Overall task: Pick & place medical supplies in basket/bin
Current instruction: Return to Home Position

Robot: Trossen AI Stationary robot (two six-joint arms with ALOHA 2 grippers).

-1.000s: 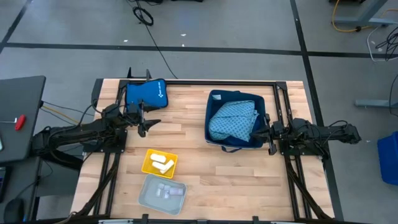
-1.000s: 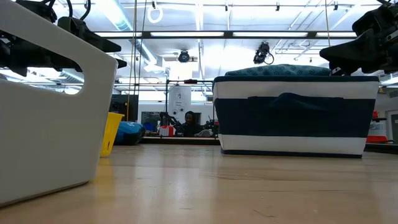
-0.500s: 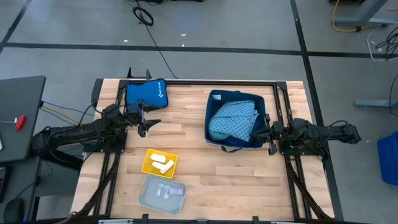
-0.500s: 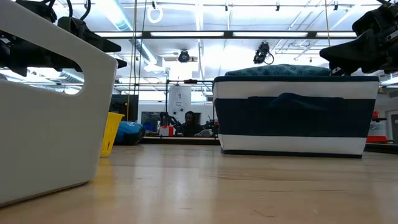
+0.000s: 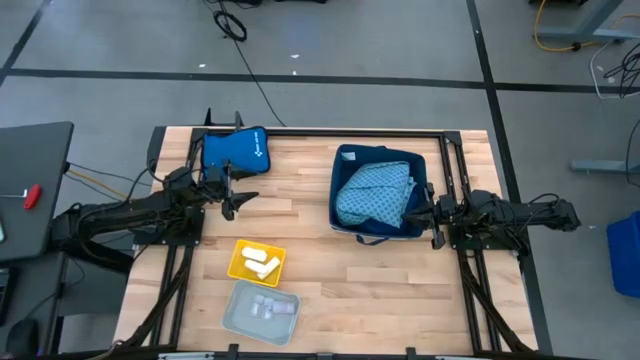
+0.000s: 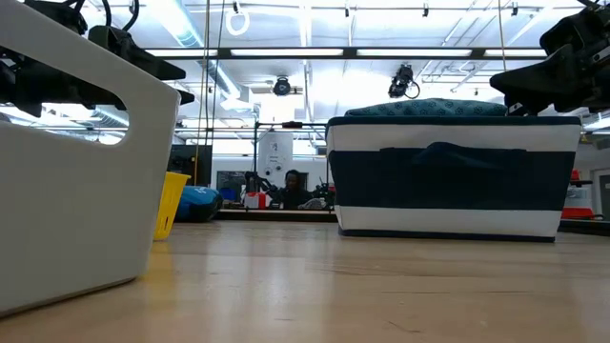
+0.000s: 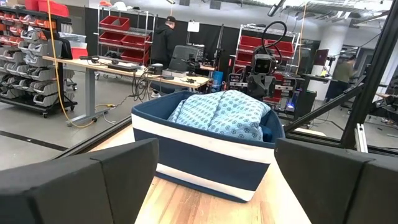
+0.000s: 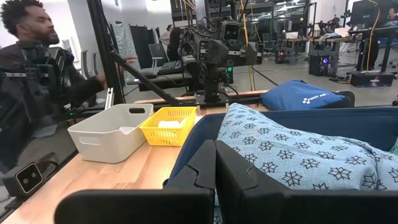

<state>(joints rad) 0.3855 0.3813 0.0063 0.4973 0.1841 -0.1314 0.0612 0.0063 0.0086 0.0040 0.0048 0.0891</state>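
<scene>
— Where are your arms sitting?
— Over the table (image 5: 300, 215), with bare wood stretching between them. The blue bin (image 5: 337, 205) is sitting just ahead of your right gripper (image 5: 428, 213), whose jaws are pressing together on nothing. The teal patterned cloth (image 5: 372, 192) is lying heaped inside the bin.
— Any writing?
— The blue pouch (image 5: 233, 150) beside your left gripper (image 5: 238, 196), jaws spread wide, is showing a white logo too small to read. The yellow basket (image 5: 238, 255) on that gripper's other side is holding white tubes (image 5: 260, 264).

- My wooden table (image 5: 310, 260) — pale planks set in a black frame.
- A blue zip pouch (image 5: 233, 152) with a white logo lies near the table's upper-left corner in the high view.
- Black cable (image 5: 232, 22) lies coiled on the grey floor beyond my table, near a black tape line (image 5: 300, 78).
- A dark side desk (image 5: 30, 190) carries a small red thing (image 5: 33, 196).
- A person (image 8: 34, 62) in dark clothes is beside the table.
- Racks of red bins (image 7: 121, 43) — far back in the room.
</scene>
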